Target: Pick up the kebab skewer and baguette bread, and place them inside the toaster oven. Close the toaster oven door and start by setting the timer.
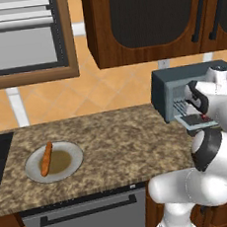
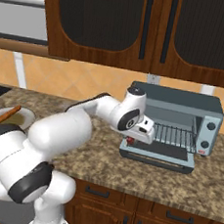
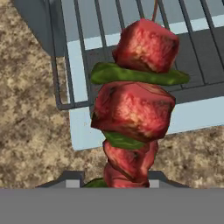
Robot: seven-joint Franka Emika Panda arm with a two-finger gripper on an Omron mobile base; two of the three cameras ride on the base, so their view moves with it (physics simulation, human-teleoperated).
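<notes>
Over the oven's [image 2: 178, 129] wire rack [image 3: 131, 26] and open door [image 2: 160, 155], the gripper [image 3: 116, 181] pinches the skewer [image 3: 133, 105] of glossy red cubes and green slices; the slim baguette [image 1: 46, 158] lies on a round plate [image 1: 71, 167].

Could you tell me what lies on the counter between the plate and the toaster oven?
Nothing: bare counter between plate and toaster oven, in the left base view.

baguette bread [image 1: 46, 158] on plate [image 1: 74, 165] — toaster oven [image 2: 183, 107] rightward
</notes>
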